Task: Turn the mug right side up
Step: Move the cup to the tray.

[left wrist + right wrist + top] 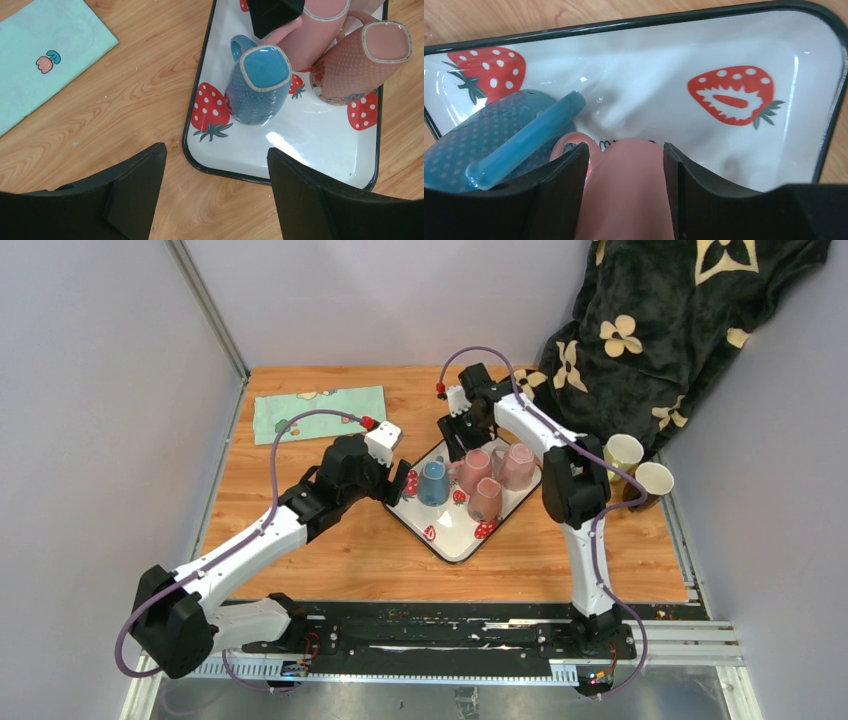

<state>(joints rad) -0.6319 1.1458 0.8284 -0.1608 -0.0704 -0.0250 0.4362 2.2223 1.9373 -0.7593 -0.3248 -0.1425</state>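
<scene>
Pink mug (626, 195) stands upside down on a strawberry-print tray (455, 537) at the middle of the wooden table (330, 550), with the right gripper (625, 150) beside it. Its two black fingers (559, 185) are partly closed. The arm reaches down on the mug from the tray's far side, and the mug's handle points toward the blue mug (260, 85) just beside it.

The blue mug is also base up, next to a printed strawberry at the tray's left edge. A salmon mug (360, 60) with white dots stands inverted and tilted on the other side, close against the pink mug.

The left gripper (216, 150) hovers over the tray's left edge with its jaws spread wide and nothing between them, facing the blue mug without touching it.

At the table's far left corner lies a mint-green cloth (320, 410), well apart from the tray. A dark blanket (660, 330) with cream flowers is heaped at the far right
</scene>
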